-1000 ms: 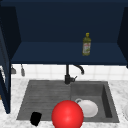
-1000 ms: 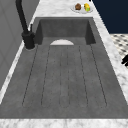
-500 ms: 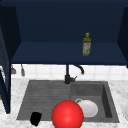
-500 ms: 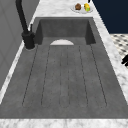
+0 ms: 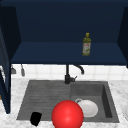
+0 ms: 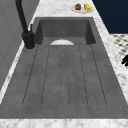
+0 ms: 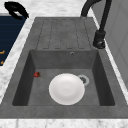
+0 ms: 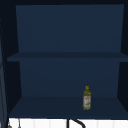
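nothing moved | left hand (image 5: 36, 118) by sink (image 5: 45, 92) front edge, fingers unclear | plate (image 5: 87, 108) flat in basin

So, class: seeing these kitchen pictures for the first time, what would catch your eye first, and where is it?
A big red ball stands out at the sink's front edge, beside the white plate lying in the basin. A black hand hovers at the drainboard's front left corner. Above, a lone olive oil bottle stands on the dark blue cabinet's bottom shelf.

sink (image 5: 45, 100) – matt, grainy grey stone | plate (image 7: 66, 89) – smooth white | counter (image 6: 57, 7) – marble
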`<state>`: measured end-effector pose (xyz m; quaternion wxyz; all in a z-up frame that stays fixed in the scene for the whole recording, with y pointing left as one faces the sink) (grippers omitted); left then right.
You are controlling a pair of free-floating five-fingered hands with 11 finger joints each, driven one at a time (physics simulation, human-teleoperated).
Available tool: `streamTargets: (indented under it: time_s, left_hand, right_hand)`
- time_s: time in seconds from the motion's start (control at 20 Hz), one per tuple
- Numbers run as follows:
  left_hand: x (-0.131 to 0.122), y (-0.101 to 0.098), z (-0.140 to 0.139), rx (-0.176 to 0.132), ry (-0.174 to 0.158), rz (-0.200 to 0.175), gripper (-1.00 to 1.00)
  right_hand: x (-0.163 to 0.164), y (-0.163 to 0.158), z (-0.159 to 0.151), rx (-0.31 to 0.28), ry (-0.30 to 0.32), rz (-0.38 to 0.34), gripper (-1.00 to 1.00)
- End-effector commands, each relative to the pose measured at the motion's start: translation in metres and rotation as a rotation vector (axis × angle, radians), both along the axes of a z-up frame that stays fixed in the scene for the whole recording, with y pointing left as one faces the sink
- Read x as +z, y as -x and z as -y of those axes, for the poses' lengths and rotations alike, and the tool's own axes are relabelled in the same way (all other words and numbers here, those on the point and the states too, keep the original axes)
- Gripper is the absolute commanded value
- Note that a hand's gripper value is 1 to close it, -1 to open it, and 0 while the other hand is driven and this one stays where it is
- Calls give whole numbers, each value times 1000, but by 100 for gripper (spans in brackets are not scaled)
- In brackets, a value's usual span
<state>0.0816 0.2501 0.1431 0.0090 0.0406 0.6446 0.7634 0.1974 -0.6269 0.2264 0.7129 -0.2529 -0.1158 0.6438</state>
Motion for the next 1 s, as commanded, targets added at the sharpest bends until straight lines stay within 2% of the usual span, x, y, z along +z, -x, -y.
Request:
streamTargets:
  time_s: [0.0,0.25,0.95]
  left_hand:
    - [0,0,0,0,0,0,0]
    - [0,0,0,0,0,0,0]
    - [0,0,0,0,0,0,0]
  right_hand:
    - [-2,-12,-1,0,0,8,-100]
    - [-27,-16,-6,-22,9,4,-100]
    - [-77,-56,-25,-38,26,1,-100]
